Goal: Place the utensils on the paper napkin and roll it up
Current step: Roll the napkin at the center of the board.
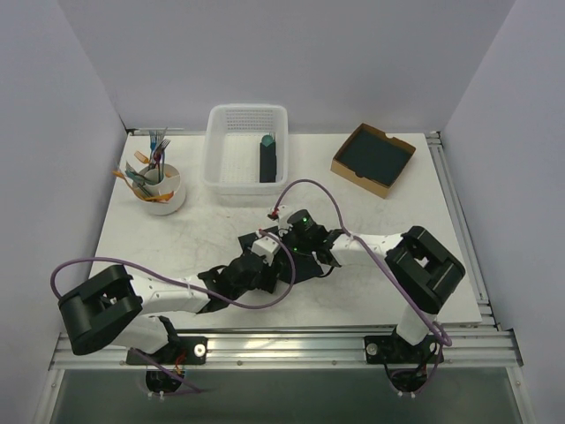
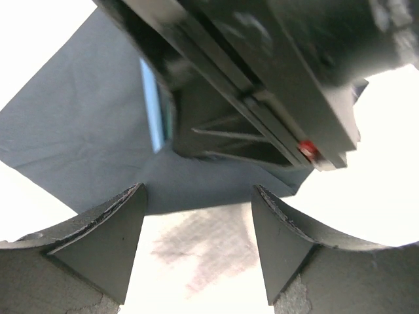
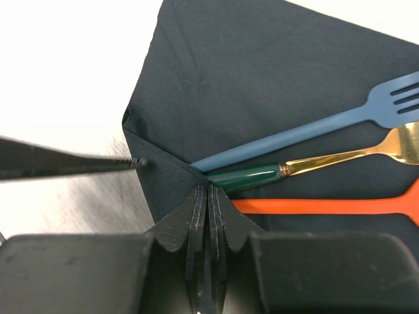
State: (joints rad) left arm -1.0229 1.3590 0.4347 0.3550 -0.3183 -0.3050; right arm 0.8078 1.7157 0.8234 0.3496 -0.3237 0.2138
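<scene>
**Overhead view, centre:** both arms meet low over the white table (image 1: 159,247).

**Right-wrist view:** a near-black square paper napkin (image 3: 262,78) fills the upper right. Three utensils lie on it side by side, heads toward the right edge: a matte blue fork (image 3: 308,134), a gold fork with dark green handle (image 3: 262,175) and a slim orange plastic utensil (image 3: 314,207). At bottom centre, the right gripper (image 3: 208,196) has its jaws pressed together on a folded napkin corner, where the blue and green handles end.

**Left-wrist view:** the left gripper (image 2: 198,196) stands wide, holding nothing, just beside the napkin's edge.

**Overhead view, upper frame:** white mesh basket (image 1: 221,168) holding a teal-tipped dark roll (image 1: 267,159); brown cardboard box (image 1: 349,168) of dark sheets; white cup (image 1: 163,199) of cutlery.
</scene>
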